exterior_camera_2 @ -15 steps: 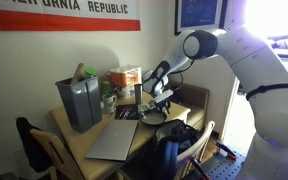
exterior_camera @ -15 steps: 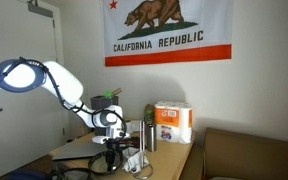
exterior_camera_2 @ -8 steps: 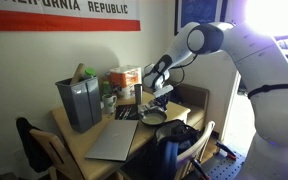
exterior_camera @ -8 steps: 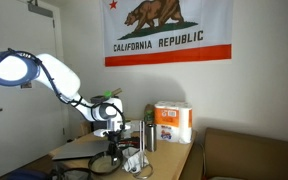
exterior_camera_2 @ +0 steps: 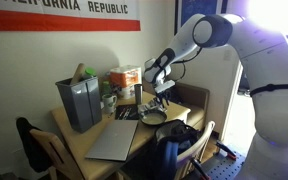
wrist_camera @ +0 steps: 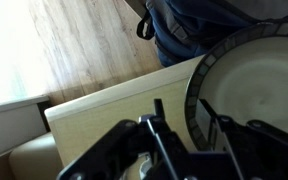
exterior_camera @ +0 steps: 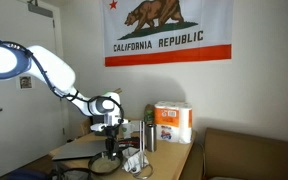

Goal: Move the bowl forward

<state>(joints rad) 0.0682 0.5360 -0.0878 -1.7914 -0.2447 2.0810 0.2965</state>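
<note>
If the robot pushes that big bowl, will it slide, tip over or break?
The bowl looks wide and shallow, so it would probably slide flat rather than tip or roll. It looks stiff and glazed, maybe ceramic, so likely slippery and breakable. It seems close to the table edge, so a hard push might drop it.

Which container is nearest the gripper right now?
The wide, shallow bowl, cream inside with a dark rim, just below the gripper; the tall metal cup and grey bin stand farther off.
</note>
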